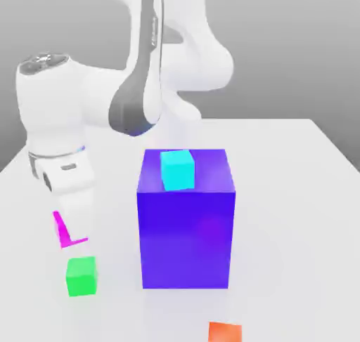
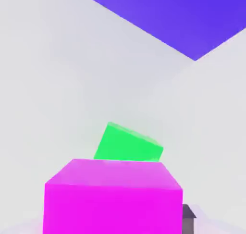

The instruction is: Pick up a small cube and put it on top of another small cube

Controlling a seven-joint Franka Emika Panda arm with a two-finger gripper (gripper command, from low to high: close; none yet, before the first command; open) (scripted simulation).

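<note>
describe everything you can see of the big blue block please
The big blue block looks smooth and glossy, deep blue-violet, with a faint magenta glow on its front. It is a plain box, taller than wide, showing its top and front face. It stands upright on the white surface, and the cyan cube rests on top.

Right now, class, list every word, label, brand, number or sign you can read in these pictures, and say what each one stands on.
Robot arm: small lettering on its grey section, too small to read.
Green cube, magenta cube, cyan cube, orange cube, blue block: none seen.
</note>
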